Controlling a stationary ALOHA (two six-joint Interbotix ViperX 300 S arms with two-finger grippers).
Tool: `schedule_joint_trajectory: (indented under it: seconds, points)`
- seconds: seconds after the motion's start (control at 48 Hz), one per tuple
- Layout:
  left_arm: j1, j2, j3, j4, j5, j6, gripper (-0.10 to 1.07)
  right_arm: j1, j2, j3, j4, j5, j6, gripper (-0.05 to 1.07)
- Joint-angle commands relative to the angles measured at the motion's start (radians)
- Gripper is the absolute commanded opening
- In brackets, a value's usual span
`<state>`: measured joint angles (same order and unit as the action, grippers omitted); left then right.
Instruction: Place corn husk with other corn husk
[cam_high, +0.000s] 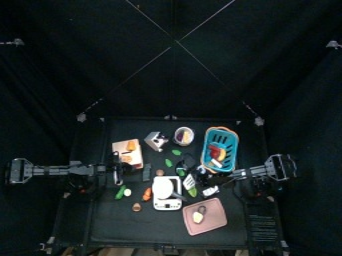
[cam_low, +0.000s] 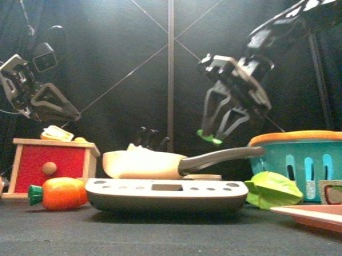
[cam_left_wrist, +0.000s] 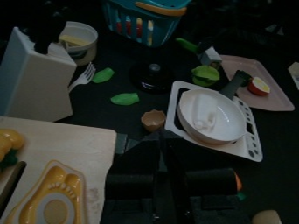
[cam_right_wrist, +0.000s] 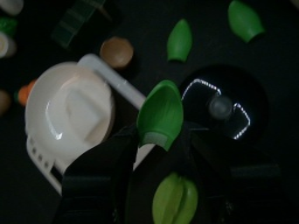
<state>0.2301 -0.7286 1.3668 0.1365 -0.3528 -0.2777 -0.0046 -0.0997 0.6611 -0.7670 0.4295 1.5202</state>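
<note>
My right gripper (cam_right_wrist: 162, 133) is shut on a green corn husk leaf (cam_right_wrist: 162, 109) and holds it in the air over the edge of a white scale (cam_right_wrist: 70, 105), beside a black round lid (cam_right_wrist: 225, 109). In the front view this gripper (cam_low: 218, 122) hangs above the table with the husk (cam_low: 207, 133) at its tips. Two other husk leaves (cam_right_wrist: 179, 39) (cam_right_wrist: 246, 19) lie flat on the table beyond it; they also show in the left wrist view (cam_left_wrist: 104, 75) (cam_left_wrist: 124, 99). My left gripper (cam_left_wrist: 176, 156) hovers partly open and empty at the table's left (cam_high: 118, 180).
A teal basket (cam_high: 219, 148) stands at the back right and a pink board (cam_high: 203, 213) at the front right. A wooden board (cam_high: 127, 150) and a red box (cam_low: 54, 165) are on the left. A green star fruit and an orange fruit (cam_low: 63, 192) lie near the front.
</note>
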Motion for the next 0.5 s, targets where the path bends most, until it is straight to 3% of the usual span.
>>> schedule_joint_trajectory:
  seconds: [0.0, 0.188, 0.479]
  points:
    - [0.006, 0.002, -0.020, 0.000, -0.003, 0.002, 0.49, -0.112, 0.037, -0.035, -0.035, -0.101, 0.002, 0.78]
    - [0.009, 0.002, -0.018, 0.000, -0.005, 0.000, 0.49, -0.186, 0.178, -0.130, -0.067, -0.147, -0.015, 0.78]
    - [0.009, 0.002, -0.014, 0.000, -0.005, 0.000, 0.49, -0.201, 0.308, -0.242, -0.114, -0.150, -0.014, 0.78]
